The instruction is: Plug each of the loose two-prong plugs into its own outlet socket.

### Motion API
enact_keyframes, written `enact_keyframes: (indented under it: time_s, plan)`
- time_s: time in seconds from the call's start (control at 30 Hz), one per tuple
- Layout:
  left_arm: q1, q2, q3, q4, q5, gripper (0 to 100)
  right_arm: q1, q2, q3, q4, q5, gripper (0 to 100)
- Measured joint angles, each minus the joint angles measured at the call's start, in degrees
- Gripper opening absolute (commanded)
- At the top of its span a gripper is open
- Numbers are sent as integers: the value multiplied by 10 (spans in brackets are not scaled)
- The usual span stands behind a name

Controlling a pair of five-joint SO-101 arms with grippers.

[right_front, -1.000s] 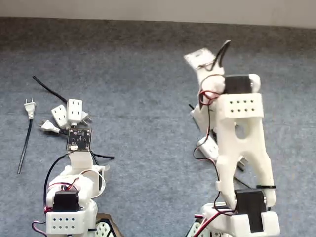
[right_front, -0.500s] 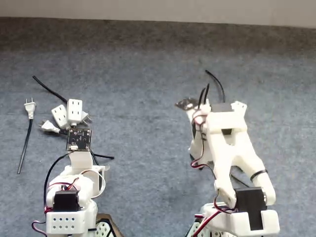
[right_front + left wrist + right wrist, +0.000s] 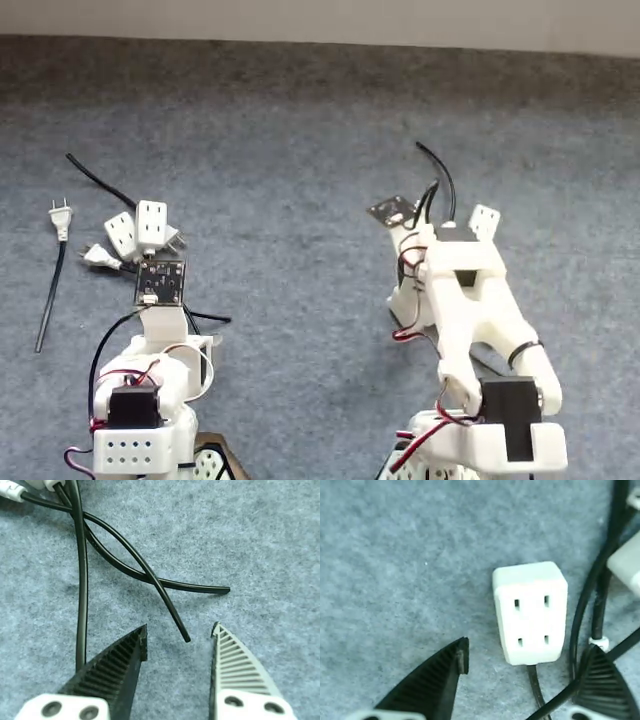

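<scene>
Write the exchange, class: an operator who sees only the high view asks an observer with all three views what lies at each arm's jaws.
Operator: The right arm hides its own jaws from me. What is there?
Observer: A white outlet block, slots facing up, lies on the carpet, centred ahead of the open jaws.
Operator: And the left arm's jaws?
Observer: Open too; a black cable's free end lies loose between their tips.
</scene>
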Motion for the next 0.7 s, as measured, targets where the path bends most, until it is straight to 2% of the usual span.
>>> enact_keyframes:
  time_s: [0.1,0.3,0.43,0.57,0.7]
  plan:
    - [0,0,0,0,0,207,0,49,-1,-16,0,310]
    - [0,0,0,0,0,207,4,94,-37,-25,-52,100]
    - [0,0,0,0,0,207,5,98,-86,2,-101,87]
    - [0,0,0,0,0,207,-1,99,-163,87,-127,87]
    - [0,0,0,0,0,207,-1,90,-285,163,-250,87]
